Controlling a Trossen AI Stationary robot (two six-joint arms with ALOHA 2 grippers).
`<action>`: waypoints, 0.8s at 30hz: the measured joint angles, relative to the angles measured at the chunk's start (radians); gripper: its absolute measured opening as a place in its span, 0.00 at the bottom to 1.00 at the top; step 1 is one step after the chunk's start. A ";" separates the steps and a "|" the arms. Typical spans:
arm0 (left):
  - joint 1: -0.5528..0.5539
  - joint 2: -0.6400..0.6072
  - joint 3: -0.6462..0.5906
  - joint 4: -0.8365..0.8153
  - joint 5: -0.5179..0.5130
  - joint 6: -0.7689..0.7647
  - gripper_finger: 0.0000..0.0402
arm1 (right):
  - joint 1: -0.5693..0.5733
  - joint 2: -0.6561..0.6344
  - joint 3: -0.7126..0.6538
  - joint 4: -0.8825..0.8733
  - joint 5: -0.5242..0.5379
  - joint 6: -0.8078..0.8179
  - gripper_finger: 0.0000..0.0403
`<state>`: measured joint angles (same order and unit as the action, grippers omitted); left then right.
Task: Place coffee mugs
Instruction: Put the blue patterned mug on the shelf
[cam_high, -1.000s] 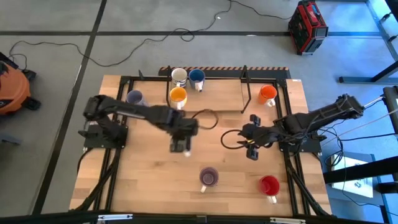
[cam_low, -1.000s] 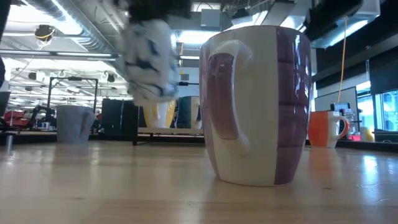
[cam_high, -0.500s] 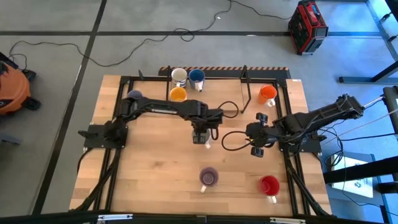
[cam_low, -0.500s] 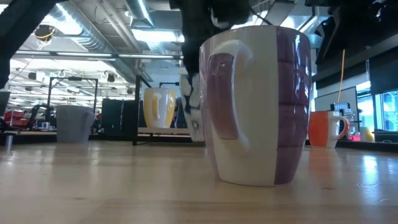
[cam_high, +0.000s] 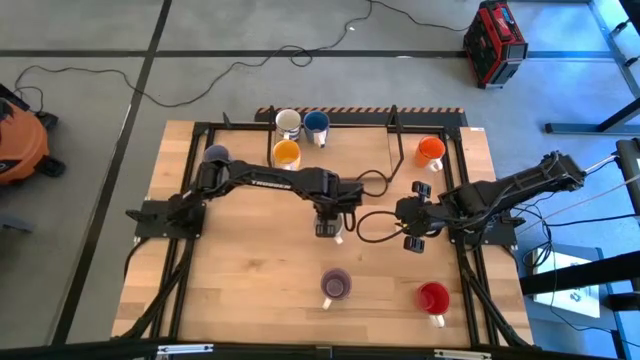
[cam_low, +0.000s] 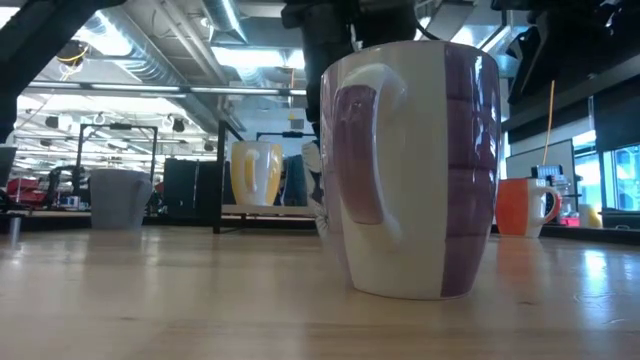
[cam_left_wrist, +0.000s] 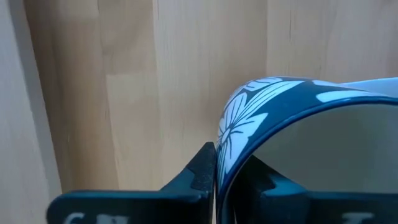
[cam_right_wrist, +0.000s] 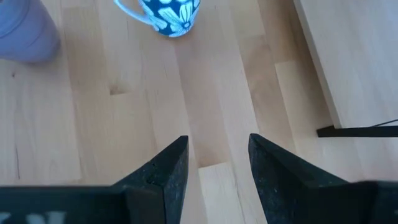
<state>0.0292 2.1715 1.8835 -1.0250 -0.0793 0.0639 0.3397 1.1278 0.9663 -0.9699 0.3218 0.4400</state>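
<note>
My left gripper (cam_left_wrist: 216, 171) is pinching the flowered mug's (cam_left_wrist: 273, 118) rim; my right gripper (cam_right_wrist: 212, 163) is hanging open, holding nothing

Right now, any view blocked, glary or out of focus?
Low view: the purple mug sits close to the lens and fills the middle, hiding most of the left claw and its mug; ceiling lights glare behind. Left wrist view: the floral blue mug crowds the frame, rim soft. High view: clear, even light.
</note>
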 joint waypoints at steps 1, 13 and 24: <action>0.000 0.001 0.000 0.010 -0.001 0.000 0.08 | 0.000 0.000 0.000 0.000 0.000 0.000 0.38; 0.001 -0.010 0.000 0.009 -0.012 -0.002 0.28 | 0.000 0.000 0.000 0.009 0.048 0.031 0.38; -0.008 -0.255 -0.001 0.003 -0.015 -0.006 0.30 | 0.000 0.000 -0.001 0.157 0.081 0.031 0.57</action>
<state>0.0215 1.9166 1.8824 -1.0224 -0.0948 0.0582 0.3397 1.1278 0.9657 -0.8124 0.4026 0.4708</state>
